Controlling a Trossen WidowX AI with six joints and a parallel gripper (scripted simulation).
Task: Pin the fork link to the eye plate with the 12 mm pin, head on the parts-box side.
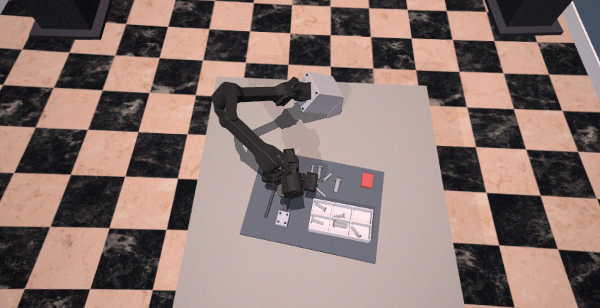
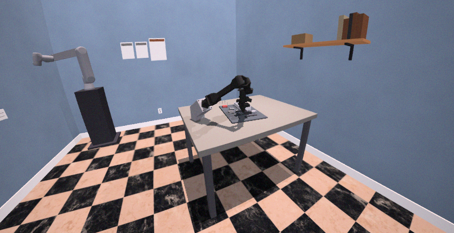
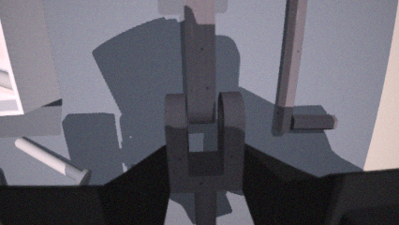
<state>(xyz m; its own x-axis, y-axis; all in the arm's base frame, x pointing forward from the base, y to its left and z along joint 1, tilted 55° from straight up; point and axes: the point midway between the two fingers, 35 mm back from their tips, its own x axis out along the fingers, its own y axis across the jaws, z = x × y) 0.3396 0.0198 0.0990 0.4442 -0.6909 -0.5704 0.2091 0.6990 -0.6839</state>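
Note:
My gripper (image 3: pixel 203 151) is shut on the dark fork link (image 3: pixel 204 141) and holds it low over the dark grey mat (image 1: pixel 310 212). In the wrist view the eye plate's upright tongue (image 3: pixel 199 70) stands between the two fork cheeks. A square gap shows below it in the fork. In the top view the gripper (image 1: pixel 291 186) hangs just behind the eye plate's white base (image 1: pixel 282 218). A loose light pin (image 3: pixel 51 159) lies on the mat to the right of the fork. I cannot tell its size.
A white parts box (image 1: pixel 341 220) with several pins stands right of the eye plate. More loose pins (image 1: pixel 326 178) and a red block (image 1: pixel 366 180) lie at the back of the mat. A long L-shaped rod (image 3: pixel 290 70) lies to the left.

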